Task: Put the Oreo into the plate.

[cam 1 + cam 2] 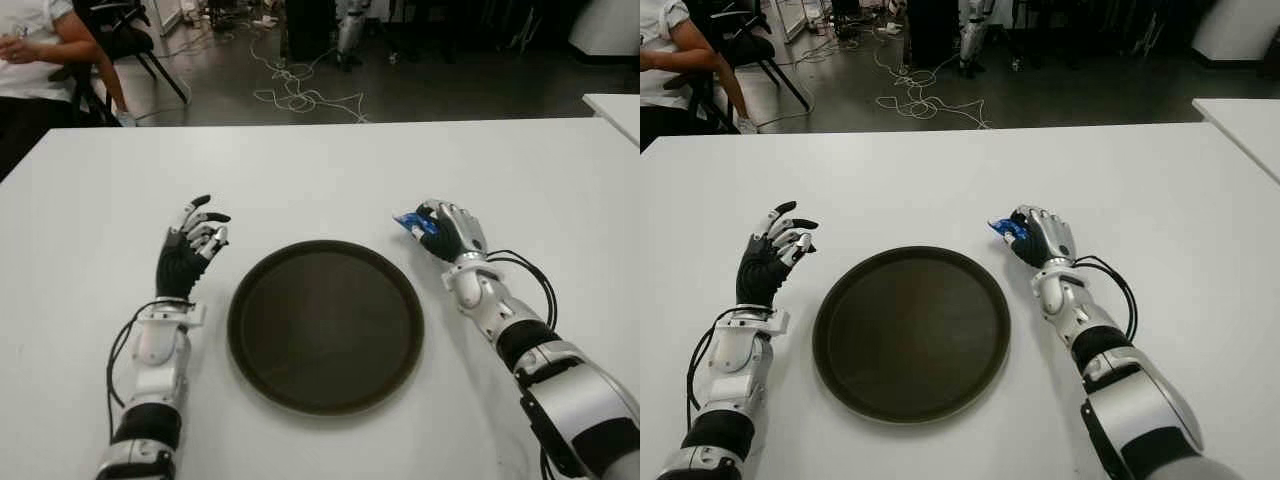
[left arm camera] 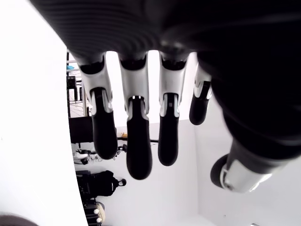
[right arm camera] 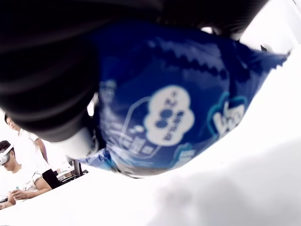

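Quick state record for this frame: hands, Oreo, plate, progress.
right hand: shut on the Oreo pack, just right of the plate's far rim
Oreo pack: blue wrapper, in right hand, not in plate
plate: dark, round, nothing in it, between the two hands
left hand: open, holds nothing, left of plate
table: white
progress: pack grasped, not yet placed

Even overhead light | table (image 1: 320, 170) glares white (wrist views overexposed) | close-ups blurred | background dim

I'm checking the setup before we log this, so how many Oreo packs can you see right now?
1. The blue Oreo pack is gripped in the right hand, just beyond the right rim of the dark plate. The left hand holds nothing.
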Action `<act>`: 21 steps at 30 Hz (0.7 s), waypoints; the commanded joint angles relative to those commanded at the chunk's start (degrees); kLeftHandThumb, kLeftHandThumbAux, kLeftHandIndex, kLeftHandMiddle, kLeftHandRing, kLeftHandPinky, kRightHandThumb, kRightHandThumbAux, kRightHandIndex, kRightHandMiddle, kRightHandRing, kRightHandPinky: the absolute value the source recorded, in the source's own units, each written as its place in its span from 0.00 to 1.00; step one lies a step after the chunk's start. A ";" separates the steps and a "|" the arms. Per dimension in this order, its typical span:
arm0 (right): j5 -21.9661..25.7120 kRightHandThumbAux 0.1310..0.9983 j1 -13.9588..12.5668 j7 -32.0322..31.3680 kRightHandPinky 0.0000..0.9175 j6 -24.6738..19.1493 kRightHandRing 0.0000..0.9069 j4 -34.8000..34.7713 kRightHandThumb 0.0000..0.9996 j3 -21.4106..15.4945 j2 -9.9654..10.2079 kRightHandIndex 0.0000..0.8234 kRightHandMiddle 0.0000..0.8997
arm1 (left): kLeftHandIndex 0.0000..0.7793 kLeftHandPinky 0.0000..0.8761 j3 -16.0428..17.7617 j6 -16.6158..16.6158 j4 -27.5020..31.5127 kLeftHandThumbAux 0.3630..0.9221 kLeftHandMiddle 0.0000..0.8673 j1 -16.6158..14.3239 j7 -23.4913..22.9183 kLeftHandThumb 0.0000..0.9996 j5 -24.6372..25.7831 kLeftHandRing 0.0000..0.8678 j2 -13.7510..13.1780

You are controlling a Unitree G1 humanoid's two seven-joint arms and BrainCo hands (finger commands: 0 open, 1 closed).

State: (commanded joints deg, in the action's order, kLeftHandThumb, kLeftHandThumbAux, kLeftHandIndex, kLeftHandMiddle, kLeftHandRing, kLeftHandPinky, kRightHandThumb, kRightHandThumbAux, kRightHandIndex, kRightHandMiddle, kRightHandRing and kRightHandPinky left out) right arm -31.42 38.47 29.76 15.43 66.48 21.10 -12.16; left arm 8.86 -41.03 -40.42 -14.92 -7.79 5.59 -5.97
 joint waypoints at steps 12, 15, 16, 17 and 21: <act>0.68 0.66 -0.07 0.19 0.89 0.55 0.92 0.08 0.74 -0.55 0.11 0.53 0.88 | 0.22 0.51 0.03 0.53 0.15 0.50 0.45 0.01 -0.07 1.00 0.03 0.61 0.06; 0.58 0.67 -0.09 0.65 0.89 1.05 0.92 0.01 0.74 -0.57 0.02 0.53 0.88 | 0.22 0.53 0.06 0.65 0.07 0.50 0.45 -0.03 0.02 1.00 -0.05 0.61 0.05; 0.52 0.67 -0.08 0.83 0.89 1.24 0.92 -0.14 0.74 -0.56 -0.05 0.53 0.88 | 0.22 0.53 0.07 0.68 0.00 0.50 0.45 -0.05 0.11 1.00 -0.14 0.61 0.02; 0.48 0.67 -0.07 0.95 0.89 1.37 0.92 -0.22 0.74 -0.54 -0.10 0.53 0.88 | 0.22 0.53 0.08 0.70 -0.04 0.50 0.45 -0.07 0.17 1.00 -0.21 0.60 0.00; 0.71 0.67 -2.01 -0.52 0.89 -0.63 0.92 -12.59 0.74 -1.78 -1.45 0.53 0.88 | 0.21 0.54 0.10 0.80 -0.32 0.50 0.45 -0.23 0.18 1.00 -0.40 0.60 -0.23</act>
State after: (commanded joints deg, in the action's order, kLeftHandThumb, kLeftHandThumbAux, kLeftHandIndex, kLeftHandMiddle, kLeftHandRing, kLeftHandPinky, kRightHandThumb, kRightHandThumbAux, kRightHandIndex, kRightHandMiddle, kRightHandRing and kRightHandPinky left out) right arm -30.72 36.46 29.24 14.80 53.89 19.32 -13.61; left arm 8.96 -40.22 -40.75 -15.15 -7.61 5.19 -6.21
